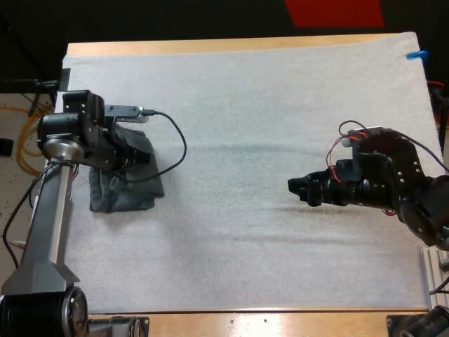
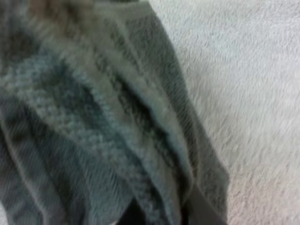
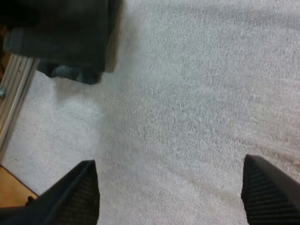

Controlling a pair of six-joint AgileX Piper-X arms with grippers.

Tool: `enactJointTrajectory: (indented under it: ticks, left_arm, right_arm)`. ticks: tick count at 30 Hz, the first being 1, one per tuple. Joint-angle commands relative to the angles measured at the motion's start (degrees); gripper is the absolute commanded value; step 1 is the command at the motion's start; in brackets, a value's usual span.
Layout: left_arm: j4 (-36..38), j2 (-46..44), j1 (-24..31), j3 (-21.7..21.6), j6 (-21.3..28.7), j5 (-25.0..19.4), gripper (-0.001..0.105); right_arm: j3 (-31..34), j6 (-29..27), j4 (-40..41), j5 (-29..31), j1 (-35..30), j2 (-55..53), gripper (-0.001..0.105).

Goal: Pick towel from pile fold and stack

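Crumpled towel [image 1: 125,191] is over the left side of the white mat [image 1: 245,98], near the mat's left edge and well clear of everything else. It hangs bunched from the left hand and is not flat. Left hand [image 1: 137,153] is right on top of the towel's far part. The left wrist view has dark grey-green terry folds [image 2: 117,117] pressed up close, with bare mat beside them. That hand is clenched on the cloth. Right hand [image 1: 296,188] hovers over bare mat right of centre, pointing toward the towel but well apart from it. It is released: both black fingers [image 3: 75,192] stand wide apart with only mat between them. Nothing lies on the mat between the two hands. In the right wrist view a dark object [image 3: 65,37] sits at the mat's edge next to a metal rail [image 3: 16,93], with a bit of grey-green showing under it. It is the left hand with the towel. Wooden bench [image 1: 210,46] shows as a strip past the mat's far edge.
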Motion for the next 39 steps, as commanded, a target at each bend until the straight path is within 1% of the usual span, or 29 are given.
enactJointTrajectory:
  ticks: [1,9,13,16,17,18,19,21,22,24,25,27,29,30,33,35,37,39]
  left_arm:
    - [1.3,-0.2,0.4,-0.1,0.5,-0.3,0.000]
    - [1.3,2.7,4.0,0.0,1.1,-0.3,0.000]
    - [1.3,4.6,4.9,0.0,3.3,-0.9,0.000]
    - [1.2,5.9,5.0,0.0,3.4,-3.5,0.000]
    - [1.2,6.4,5.0,0.0,3.7,-5.2,0.000]
    - [1.2,6.7,5.0,0.0,4.1,-7.1,0.002]
    - [1.1,6.8,5.0,0.0,4.4,-8.2,0.003]
    - [0.9,6.8,5.0,0.0,6.0,-10.8,0.008]
    - [0.7,6.8,5.0,0.0,6.0,-11.4,0.010]
    - [0.1,6.8,5.0,0.0,6.0,-12.0,0.020]
    - [0.0,6.8,5.0,0.0,6.0,-12.0,0.022]
    - [-0.3,6.8,5.0,0.0,6.0,-12.2,0.033]
    - [-0.3,6.8,5.0,0.0,6.0,-13.0,0.038]
    - [-0.3,6.8,5.0,0.0,6.0,-14.2,0.040]
    - [-0.6,6.8,5.0,0.0,6.0,-17.6,0.041]
    - [-0.7,6.8,5.0,0.0,6.0,-17.7,0.041]
    - [-0.9,6.8,5.0,0.0,5.7,-16.5,0.041]
    - [-0.9,6.8,5.0,0.0,5.3,-13.2,0.041]
  right_arm:
    - [-0.1,-0.1,-0.5,-0.9,0.1,0.0,0.063]
    - [-0.1,-0.1,-0.9,-0.9,0.1,-0.1,0.063]
    - [-0.1,-0.1,-1.9,-1.5,0.1,-0.1,0.063]
    - [-0.1,-0.1,-3.1,-3.7,0.1,-0.1,0.063]
    - [-0.1,0.1,-3.6,-4.5,0.1,-0.1,0.063]
    - [-0.1,0.5,-4.0,-5.0,0.1,-0.1,0.063]
    - [-0.1,0.6,-4.3,-5.1,0.1,-0.1,0.063]
    - [-0.1,1.3,-4.7,-5.2,0.1,-0.1,0.063]
    - [-0.1,1.4,-4.9,-5.2,0.1,-0.1,0.063]
    - [-0.1,1.4,-5.2,-5.4,0.1,-0.1,0.063]
    - [-0.1,1.4,-5.3,-5.5,0.1,-0.1,0.063]
    - [-0.1,1.4,-5.2,-5.6,0.1,-0.1,0.063]
    - [-0.1,1.4,-5.2,-5.6,0.1,-0.1,0.063]
    - [-0.1,1.4,-5.2,-5.6,0.1,-0.1,0.063]
    - [-0.1,1.4,-5.5,-5.6,0.1,-0.1,0.063]
    - [-0.1,1.4,-5.5,-5.6,0.1,-0.1,0.063]
    - [-0.1,1.4,-5.5,-5.6,0.1,-0.1,0.063]
    - [-0.1,1.4,-5.5,-5.6,0.1,-0.1,0.063]
